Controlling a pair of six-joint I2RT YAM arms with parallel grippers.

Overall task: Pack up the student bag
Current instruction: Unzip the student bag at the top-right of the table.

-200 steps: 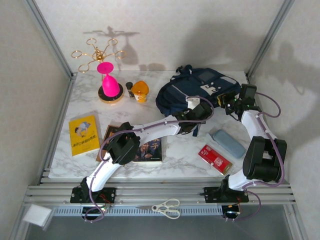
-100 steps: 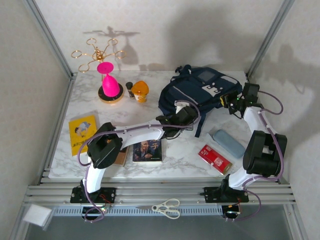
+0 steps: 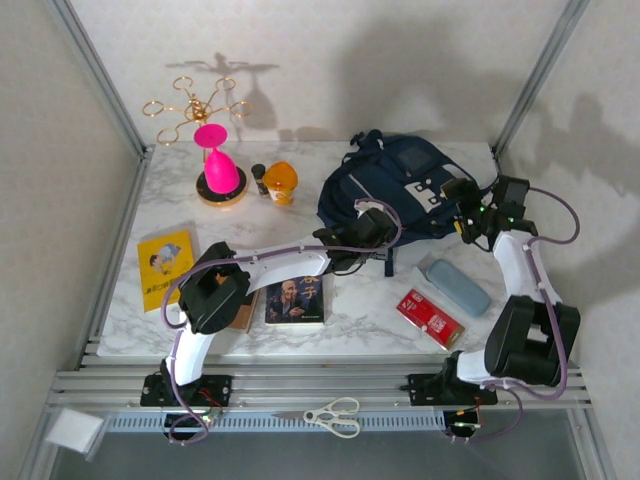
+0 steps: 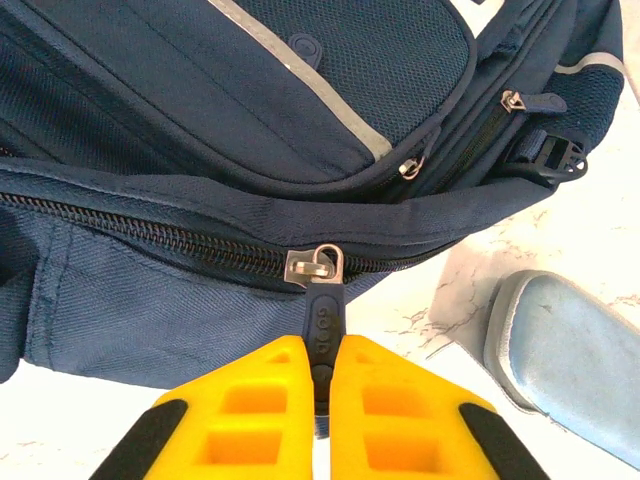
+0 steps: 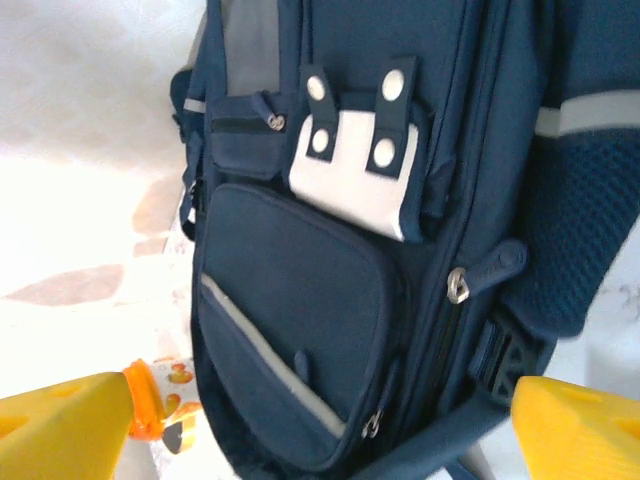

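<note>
The left gripper (image 4: 322,352) is clenching the zip pull (image 4: 325,318) of the bag (image 4: 200,120), having drawn leftward along the zip over the last second. The right gripper (image 5: 320,405), clamped a moment ago, is now gaping wide and touching nothing, with the bag's front lying just ahead of it. I'm counting one bag, one blue case (image 4: 570,340) lying just right of the left gripper, and one red box (image 3: 430,317) lying nearer than that.

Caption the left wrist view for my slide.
Left end effector shut on the zipper pull of the navy student bag, pale-blue case alongside.
</note>
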